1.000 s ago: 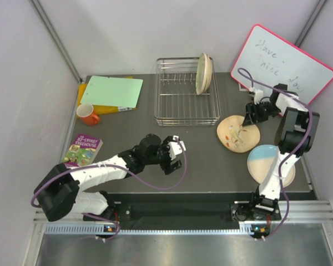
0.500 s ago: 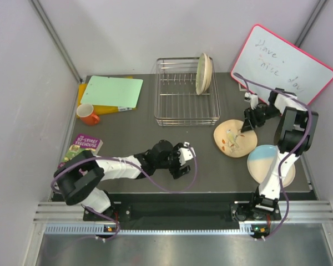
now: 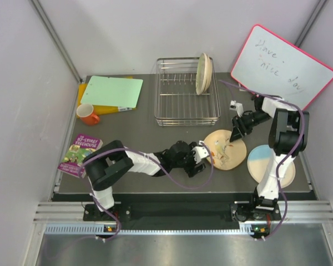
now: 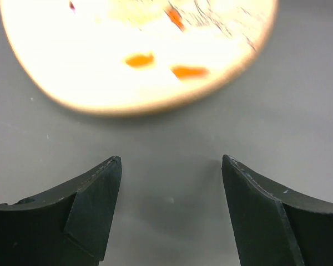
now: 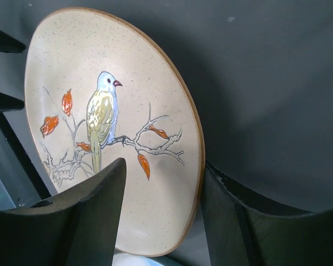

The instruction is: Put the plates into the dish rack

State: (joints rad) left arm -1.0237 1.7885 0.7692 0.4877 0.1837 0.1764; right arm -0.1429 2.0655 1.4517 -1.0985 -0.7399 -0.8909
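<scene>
You're seemingly holding the right gripper part open around the bird plate's rim, the left gripper hovering open, needing the near rim next.

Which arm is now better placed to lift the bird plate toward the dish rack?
Right. The right gripper has the rim of the bird plate between its fingers. The left gripper is open, with the plate's edge ahead of its fingertips, untouched.
</scene>
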